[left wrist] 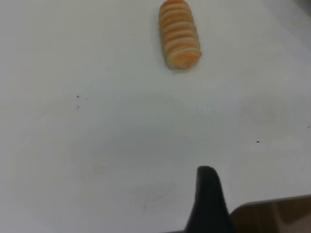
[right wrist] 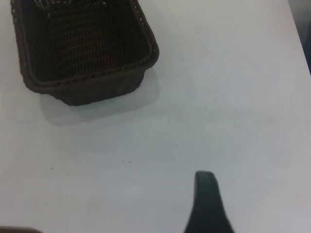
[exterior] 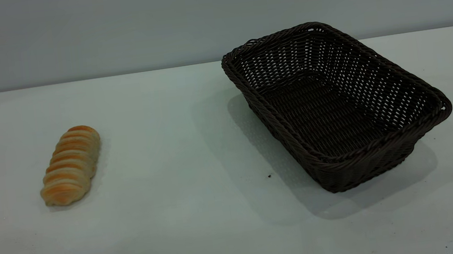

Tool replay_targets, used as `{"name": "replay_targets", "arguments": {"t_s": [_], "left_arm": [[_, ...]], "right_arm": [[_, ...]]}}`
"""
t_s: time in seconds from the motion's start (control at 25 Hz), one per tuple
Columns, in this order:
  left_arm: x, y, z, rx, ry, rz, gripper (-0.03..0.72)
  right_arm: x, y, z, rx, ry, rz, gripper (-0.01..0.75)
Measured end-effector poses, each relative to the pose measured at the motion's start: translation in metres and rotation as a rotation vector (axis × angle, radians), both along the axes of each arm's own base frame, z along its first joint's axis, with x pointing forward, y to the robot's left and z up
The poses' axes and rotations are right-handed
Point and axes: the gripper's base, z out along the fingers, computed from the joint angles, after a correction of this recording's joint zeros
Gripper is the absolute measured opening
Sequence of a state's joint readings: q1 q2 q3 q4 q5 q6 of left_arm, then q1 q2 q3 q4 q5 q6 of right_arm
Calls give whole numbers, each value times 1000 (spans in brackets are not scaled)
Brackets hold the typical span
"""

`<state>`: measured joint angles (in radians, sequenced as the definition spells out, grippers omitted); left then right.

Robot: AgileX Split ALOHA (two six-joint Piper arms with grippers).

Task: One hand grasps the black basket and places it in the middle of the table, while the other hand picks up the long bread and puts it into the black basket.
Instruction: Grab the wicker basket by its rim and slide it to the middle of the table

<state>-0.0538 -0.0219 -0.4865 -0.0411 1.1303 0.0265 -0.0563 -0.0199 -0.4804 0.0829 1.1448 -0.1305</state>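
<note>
The black basket (exterior: 337, 106) stands empty on the right side of the table (exterior: 178, 149), turned at an angle. It also shows in the right wrist view (right wrist: 82, 48). The long bread (exterior: 71, 165) lies on the left side of the table, and shows in the left wrist view (left wrist: 179, 33). Neither gripper shows in the exterior view. My left gripper (left wrist: 208, 199) shows as a black tip above bare table, well short of the bread. My right gripper (right wrist: 206, 201) shows as a black tip above bare table, well short of the basket's near end.
A grey wall runs behind the table's far edge (exterior: 118, 75). A brown surface (left wrist: 274, 216) shows past the table's edge in the left wrist view. A wide stretch of bare tabletop lies between bread and basket.
</note>
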Motion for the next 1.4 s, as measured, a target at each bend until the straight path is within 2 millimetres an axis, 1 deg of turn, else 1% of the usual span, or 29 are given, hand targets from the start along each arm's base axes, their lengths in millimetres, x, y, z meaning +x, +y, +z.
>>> {"name": "replay_targets", "arguments": {"t_s": [0.56,0.8,0.92,1.0,1.16,1.28,1.4], "left_arm": [[0,0,1,4,-6,-3,563],[4,0,14,15,-139,-17,563],[11,-1,17,-13,-139,1,563],[19,-1,19,-28,-111,11,563],[38,-2,27,-41,-35,25,563],[51,-3,40,-41,3,28,563],[63,-4,54,-49,26,35,563]], "right_arm": [[0,0,0,4,0,3,548],[0,3,1,25,-13,20,548],[2,6,10,47,-30,45,548],[8,8,22,45,-32,75,548],[31,10,48,29,-13,129,548],[53,12,61,48,53,170,548],[80,16,64,115,172,208,548]]}}
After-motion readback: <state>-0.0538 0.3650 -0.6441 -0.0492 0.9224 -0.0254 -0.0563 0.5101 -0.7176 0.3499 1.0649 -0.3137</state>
